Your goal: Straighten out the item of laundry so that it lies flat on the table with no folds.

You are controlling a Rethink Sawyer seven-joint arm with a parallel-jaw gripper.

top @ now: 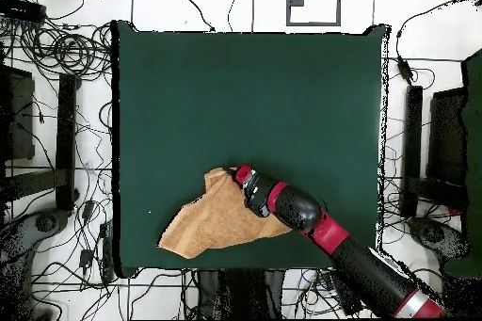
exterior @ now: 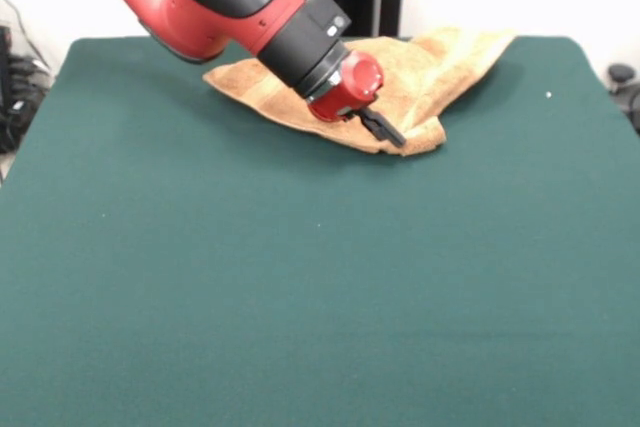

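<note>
The orange-tan terry-cloth towel (exterior: pixel 420 72) lies rumpled on the large table covered in dark green felt-like cloth (exterior: pixel 300 277), at the far side of it in the front view, close to the robot's edge. In the overhead view the same towel (top: pixel 212 225) sits near the bottom edge of the table (top: pixel 245 91), left of centre, and its outline is an irregular wedge rather than a square: one corner reaches toward the bottom-left, another points up near the arm. In the front view, layers of cloth overlap, with a folded ridge along the towel's near edge and a raised flap running toward the right-hand far corner.

The red and black arm (exterior: pixel 230 2) comes down from the upper left in the front view and crosses over the towel. Its black end effector (exterior: pixel 385 129) is low at the towel's near edge, next to the folded corner at the right end of that edge. The end effector is closed; the dark tip stands out against the fabric. In the overhead view the arm enters from the bottom-right, and the end effector (top: pixel 242 175) meets the towel's upper corner.

Most of the table's green cloth lies bare. Cables (top: pixel 56 49) lie on the floor around the table.
</note>
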